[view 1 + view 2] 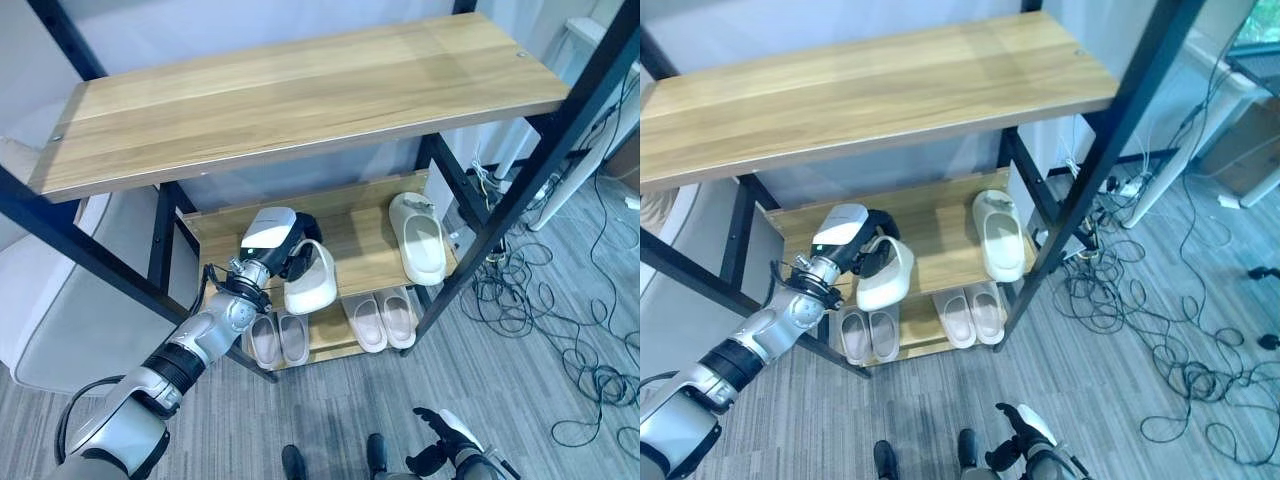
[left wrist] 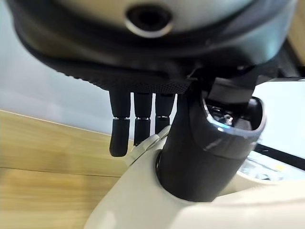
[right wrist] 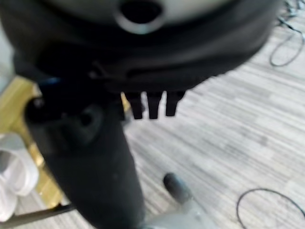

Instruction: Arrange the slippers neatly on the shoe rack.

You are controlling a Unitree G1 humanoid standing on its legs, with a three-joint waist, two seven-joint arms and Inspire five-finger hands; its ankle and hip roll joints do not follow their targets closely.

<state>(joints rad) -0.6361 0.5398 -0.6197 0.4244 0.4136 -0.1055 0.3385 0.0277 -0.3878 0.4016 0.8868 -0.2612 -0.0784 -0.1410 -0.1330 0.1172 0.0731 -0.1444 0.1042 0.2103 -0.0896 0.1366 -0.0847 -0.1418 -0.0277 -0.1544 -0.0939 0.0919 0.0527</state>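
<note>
My left hand (image 1: 290,240) reaches in over the left part of the shoe rack's middle shelf (image 1: 365,262). It is shut on a cream slipper (image 1: 312,285), held tilted with its heel down at the shelf's front edge. In the left wrist view the thumb (image 2: 209,152) presses on the slipper (image 2: 143,200) and the fingers (image 2: 136,126) hang behind it. A second cream slipper (image 1: 420,238) lies flat on the right of that shelf. My right hand (image 1: 445,445) hangs low near the floor, fingers relaxed and holding nothing.
Two pairs of pale slippers (image 1: 280,338) (image 1: 382,318) stand on the bottom shelf. The wide top board (image 1: 300,90) overhangs the shelves, with black frame posts (image 1: 520,190) at the sides. Tangled cables (image 1: 560,330) cover the floor on the right. A pale seat (image 1: 60,300) stands left.
</note>
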